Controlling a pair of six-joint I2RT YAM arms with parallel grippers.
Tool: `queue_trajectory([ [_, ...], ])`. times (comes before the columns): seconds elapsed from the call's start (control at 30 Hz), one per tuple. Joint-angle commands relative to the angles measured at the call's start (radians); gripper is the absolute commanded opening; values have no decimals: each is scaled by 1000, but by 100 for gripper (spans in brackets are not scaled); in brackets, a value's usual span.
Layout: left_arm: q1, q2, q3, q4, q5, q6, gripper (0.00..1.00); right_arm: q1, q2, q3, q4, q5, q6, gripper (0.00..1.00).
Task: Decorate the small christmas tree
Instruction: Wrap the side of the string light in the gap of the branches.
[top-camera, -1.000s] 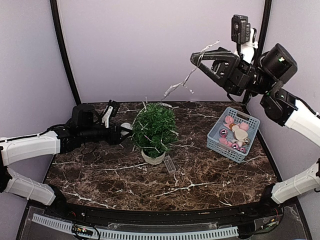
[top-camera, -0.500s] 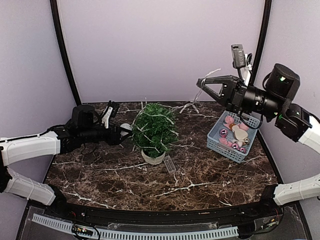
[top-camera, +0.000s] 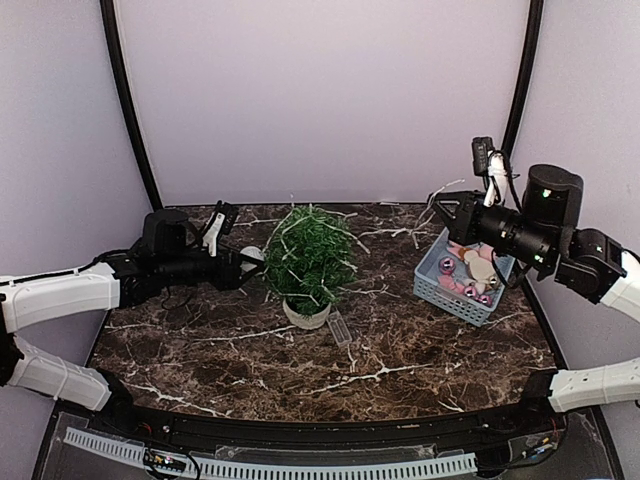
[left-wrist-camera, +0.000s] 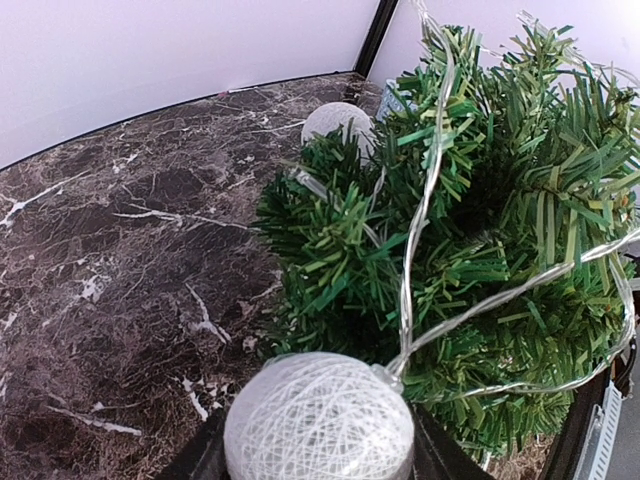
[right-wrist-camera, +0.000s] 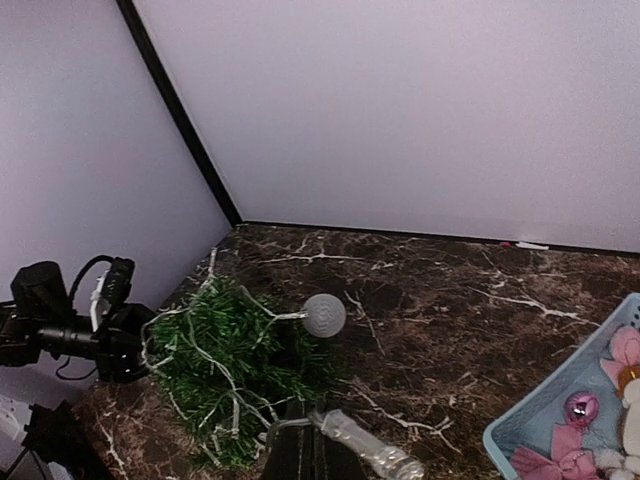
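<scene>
My left claw (top-camera: 240, 263) grips a white ball (left-wrist-camera: 318, 418) at 9 o'clock of the tree (top-camera: 308, 262), which stands mid-table. My right claw (top-camera: 441, 211), at 2 o'clock, is pinched shut on the light string (left-wrist-camera: 425, 190); I'd drape it slack across the branches. The basket (top-camera: 443, 298) at 3 o'clock crowds that arm, and a clear case (top-camera: 340, 330) lies at 5.

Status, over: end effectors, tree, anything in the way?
Left end effector shut on ball light. Right end effector shut on light string. Tree upright, string draped over it. Basket apart, right of tree.
</scene>
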Motion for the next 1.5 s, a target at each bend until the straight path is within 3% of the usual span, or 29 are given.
queue_trajectory([
  [0.0,-4,-30,-6,11,15,4,48,-15,-19,-1,-18,189,50,0],
  [0.17,-4,-34,-7,14,13,5,48,-22,-18,-25,5,136,53,0],
  [0.4,-4,-33,-7,16,8,9,48,-22,-90,-92,150,-395,-8,0],
  [0.5,-4,-32,-7,18,8,8,48,-22,-113,-122,183,-540,13,0],
  [0.77,-4,-38,-11,14,8,5,48,-23,-173,-204,159,-372,15,0],
  [1.03,-4,-36,-10,8,8,6,48,-37,1,-175,90,-156,53,0],
  [1.33,-4,-41,-6,0,9,12,49,-116,60,-157,86,-76,100,0],
  [1.47,-4,-38,-6,4,16,11,51,-147,67,-194,146,-161,99,0],
])
